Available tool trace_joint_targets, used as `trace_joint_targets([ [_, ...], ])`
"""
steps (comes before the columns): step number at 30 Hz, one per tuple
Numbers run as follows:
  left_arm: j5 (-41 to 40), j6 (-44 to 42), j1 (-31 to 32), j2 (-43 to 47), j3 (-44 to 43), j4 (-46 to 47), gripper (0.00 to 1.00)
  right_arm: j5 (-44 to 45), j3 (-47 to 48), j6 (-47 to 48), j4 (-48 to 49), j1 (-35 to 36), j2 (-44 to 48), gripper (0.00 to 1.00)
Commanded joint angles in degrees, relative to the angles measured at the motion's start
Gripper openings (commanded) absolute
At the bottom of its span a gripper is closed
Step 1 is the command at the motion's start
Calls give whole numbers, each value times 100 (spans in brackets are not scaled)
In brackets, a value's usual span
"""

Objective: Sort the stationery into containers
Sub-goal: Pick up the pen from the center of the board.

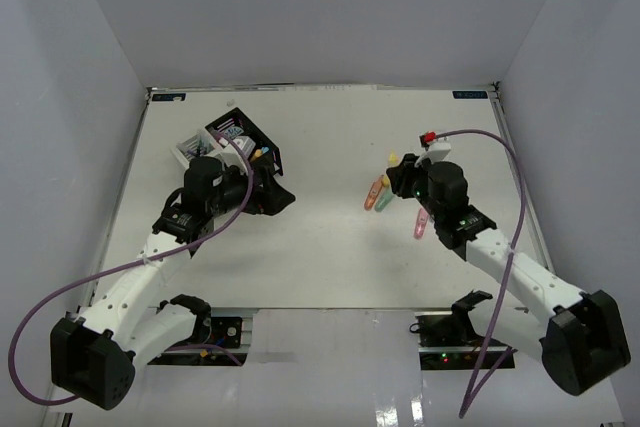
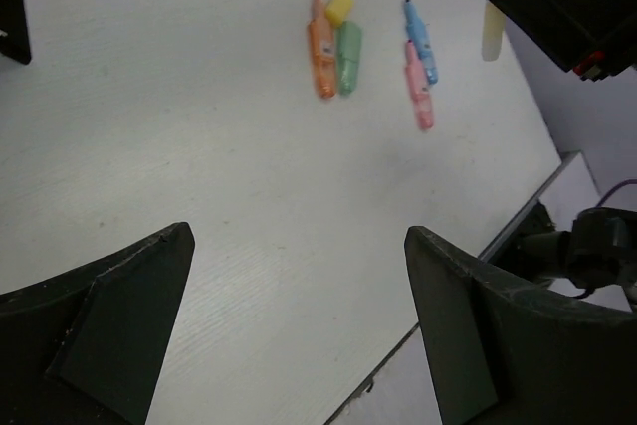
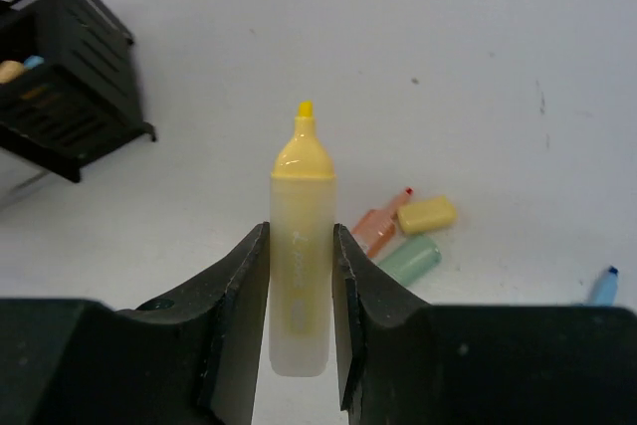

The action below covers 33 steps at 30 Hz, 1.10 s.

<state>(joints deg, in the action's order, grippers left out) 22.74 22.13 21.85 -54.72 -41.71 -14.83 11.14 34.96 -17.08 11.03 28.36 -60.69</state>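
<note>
My right gripper (image 3: 301, 236) is shut on a yellow highlighter (image 3: 302, 246), uncapped and pointing away from the wrist; from above the right gripper (image 1: 405, 179) hangs over the right half of the table. Under it lie an orange highlighter (image 2: 320, 47), a green highlighter (image 2: 348, 57), a loose yellow cap (image 2: 339, 7), a blue highlighter (image 2: 420, 27) and a pink highlighter (image 2: 418, 87). My left gripper (image 2: 299, 236) stands open and holds nothing, just right of the containers (image 1: 235, 142), a cluster of black and white slatted compartments with items inside.
The table's near edge (image 2: 478, 256) shows at the lower right of the left wrist view. A black compartment (image 3: 60, 87) shows at the far left of the right wrist view. Grey walls enclose the table on three sides.
</note>
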Motion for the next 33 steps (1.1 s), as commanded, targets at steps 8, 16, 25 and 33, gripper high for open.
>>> trace_joint_targets([
  [8, 987, 1503, 100, 251, -337, 1772, 98, -2335, -657, 794, 2280, 336, 1182, 8],
  [16, -109, 1760, 1180, 120, -267, 2379, 98, -2291, -903, 267, 3466, 600, 1173, 8],
  [25, -1052, 1926, 1963, -258, -407, 2897, 96, -2459, -877, 469, 3916, 890, 831, 8],
  [33, -2438, 1672, 2683, -1005, -1005, 3039, 85, -2186, -877, 644, 4065, 1110, 620, 8],
])
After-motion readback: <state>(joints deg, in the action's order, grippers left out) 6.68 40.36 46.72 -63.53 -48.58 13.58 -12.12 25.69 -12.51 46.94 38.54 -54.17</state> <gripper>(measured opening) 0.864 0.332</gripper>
